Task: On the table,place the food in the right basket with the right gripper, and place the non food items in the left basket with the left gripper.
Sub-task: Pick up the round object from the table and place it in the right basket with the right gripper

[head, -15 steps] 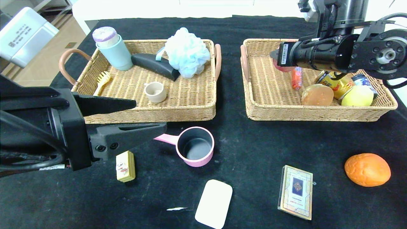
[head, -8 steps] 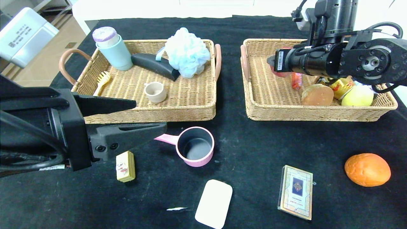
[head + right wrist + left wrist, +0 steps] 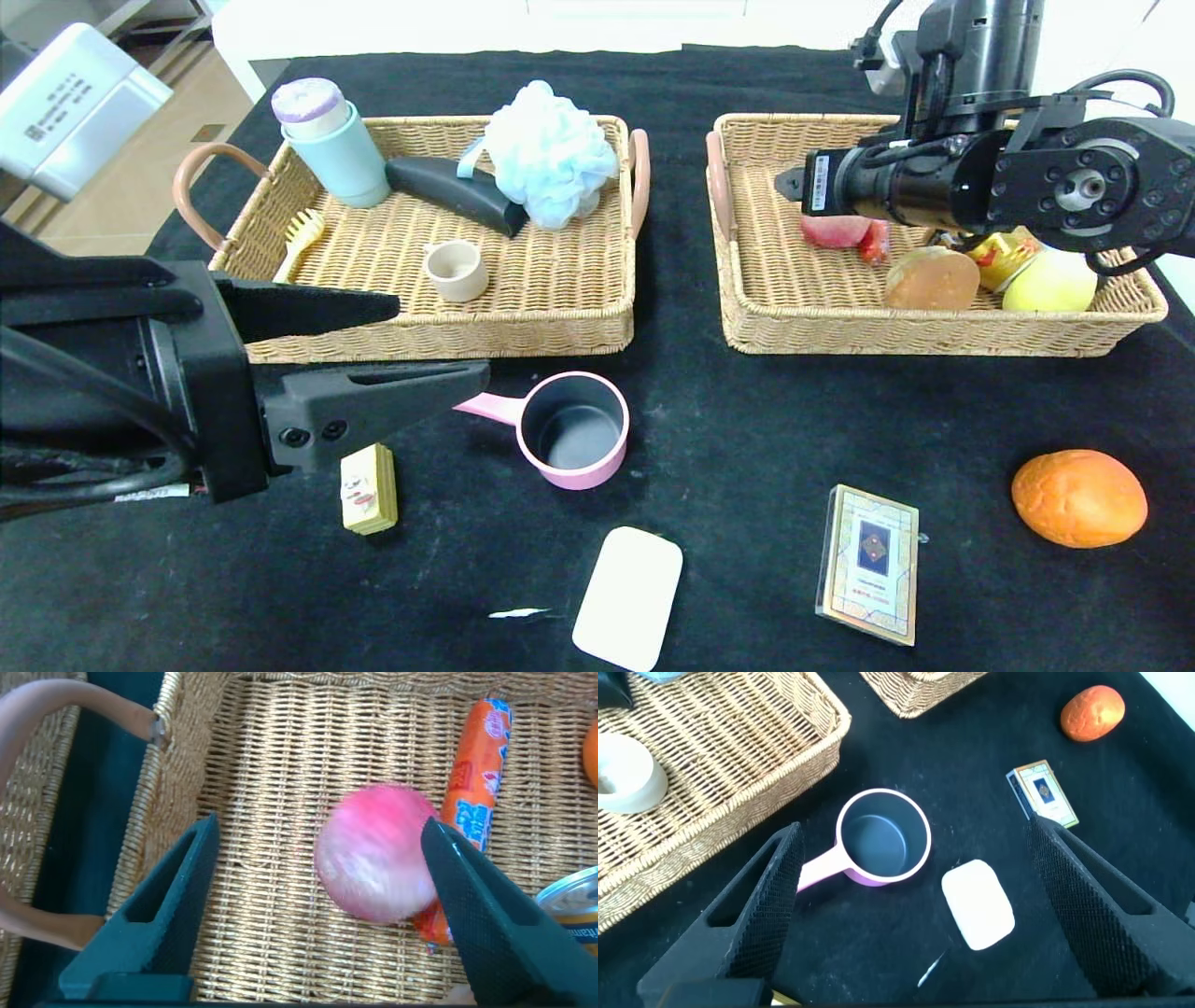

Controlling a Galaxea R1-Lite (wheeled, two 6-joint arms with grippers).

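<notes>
I read the right pincer (image 3: 318, 905) wide over the right basket (image 3: 747, 317), pink fruit (image 3: 378, 865) released inside. Left pincer (image 3: 910, 915) wide above the pot (image 3: 878, 845). Orange (image 3: 1078, 497) on the table seems next.

Head view looks down over both baskets; left wrist hangs close above the pink pot (image 3: 881, 842), shared with the head (image 3: 572, 429); right wrist peers closely into the right basket (image 3: 280, 784).

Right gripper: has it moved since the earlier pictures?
Yes. The right gripper, jaws open, has shifted only slightly over the right basket, releasing the pink fruit.
</notes>
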